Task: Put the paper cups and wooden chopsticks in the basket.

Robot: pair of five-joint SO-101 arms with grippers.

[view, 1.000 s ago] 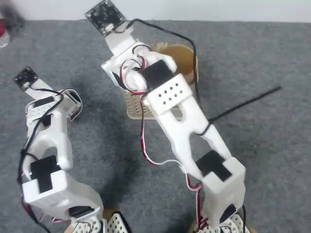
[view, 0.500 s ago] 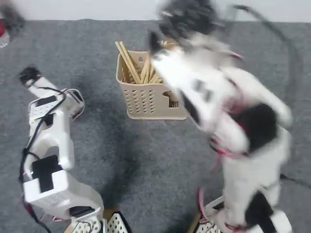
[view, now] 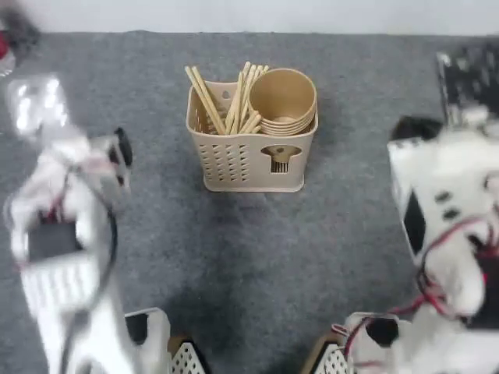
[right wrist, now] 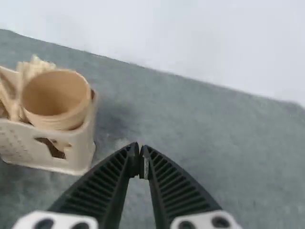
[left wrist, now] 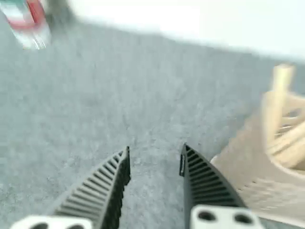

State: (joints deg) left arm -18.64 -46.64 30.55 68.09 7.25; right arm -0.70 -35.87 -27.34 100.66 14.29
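1. Here, from above, the basket stands mid-table toward the far side, chopsticks in its left half, stacked cups in its right.
2. The left gripper gapes partly, empty, left of the basket.
3. The right gripper is closed on nothing.

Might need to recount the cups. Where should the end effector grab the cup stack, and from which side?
Best take the cup stack by its top rim, coming down from above. It stands upright with its mouth open, the basket walls cover its lower sides, and the chopsticks crowd one side, so pinch the rim opposite them.
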